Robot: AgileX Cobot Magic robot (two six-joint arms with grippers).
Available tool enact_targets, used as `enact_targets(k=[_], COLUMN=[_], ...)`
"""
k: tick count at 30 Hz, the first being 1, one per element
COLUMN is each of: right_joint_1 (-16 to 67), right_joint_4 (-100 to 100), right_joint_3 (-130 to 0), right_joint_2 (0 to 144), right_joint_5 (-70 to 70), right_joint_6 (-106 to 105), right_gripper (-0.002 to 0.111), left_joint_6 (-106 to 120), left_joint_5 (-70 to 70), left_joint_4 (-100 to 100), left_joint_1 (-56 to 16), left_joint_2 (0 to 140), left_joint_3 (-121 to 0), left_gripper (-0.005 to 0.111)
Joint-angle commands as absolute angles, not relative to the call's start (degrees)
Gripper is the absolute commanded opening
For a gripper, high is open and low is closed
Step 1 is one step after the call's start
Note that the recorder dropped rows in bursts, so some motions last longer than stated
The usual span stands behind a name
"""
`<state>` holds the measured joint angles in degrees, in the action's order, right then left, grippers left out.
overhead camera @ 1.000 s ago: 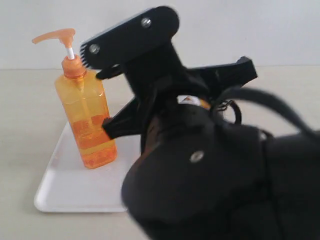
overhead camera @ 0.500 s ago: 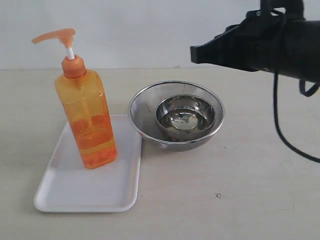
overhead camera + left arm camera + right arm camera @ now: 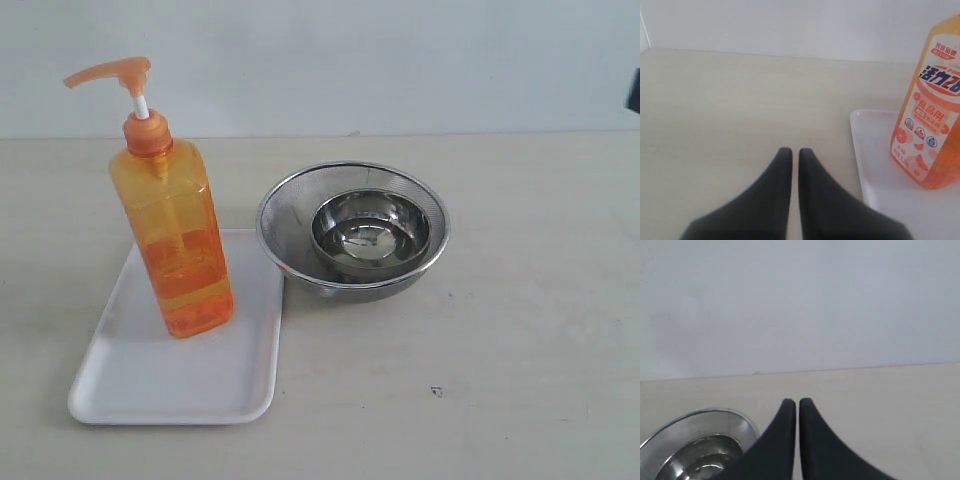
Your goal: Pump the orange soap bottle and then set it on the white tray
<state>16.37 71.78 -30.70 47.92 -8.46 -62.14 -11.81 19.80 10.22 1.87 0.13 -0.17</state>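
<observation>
- White plastic lies nearest in the exterior view: the tray (image 3: 140,385) rests flat on the pale table (image 3: 480,350), left of the middle, its long side running away from the camera.
- A small dark mark (image 3: 435,391) shows on the bare table to the right of the tray, well apart from it.
- The orange soap bottle (image 3: 178,245) stands upright on the tray's farther half, with bare tray in front of it and nothing touching it.
- Its pump head (image 3: 112,72) is raised, with the spout pointing left.
- A round steel strainer (image 3: 290,205) sits just beside the tray's far right corner, its rim meeting the tray's edge. A smaller steel bowl (image 3: 370,232) rests inside it.
- In the left wrist view, the left gripper (image 3: 791,151) has its dark fingers together with only a thin slit between them. It holds nothing and points across bare table beside the tray.
- In the right wrist view, the right gripper (image 3: 792,401) is likewise closed and empty, well away from the strainer.
- A plain pale wall (image 3: 400,60) stands behind the table.
</observation>
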Motion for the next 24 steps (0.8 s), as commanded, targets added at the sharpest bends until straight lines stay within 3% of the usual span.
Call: enact_targets(k=[1, 6, 12, 24], right_joint_1=[8.62, -2.01, -2.95, -2.84], right_joint_4=[71.33, 71.33, 71.33, 71.33], right_joint_3=[-23.96, -13.9, -6.26, 0.0], right_joint_2=[37.09, 17.87, 1.03, 0.0], right_joint_5=[-6.4, -4.35, -3.54, -4.82], right_joint_6=[-59.78, -59.07, -59.01, -58.92], right_gripper=[0.0, 0.0, 0.0, 0.0], left_joint_6=[-12.29, -12.29, -12.29, -12.29], left_joint_5=[19.52, 19.52, 19.52, 19.52], left_joint_4=[10.31, 10.31, 10.31, 10.31], left_joint_1=[1.87, 1.87, 1.87, 1.87], left_joint_2=[0.0, 0.0, 0.0, 0.0], left_joint_3=[0.0, 0.0, 0.0, 0.0], left_gripper=[0.005, 0.005, 0.005, 0.005])
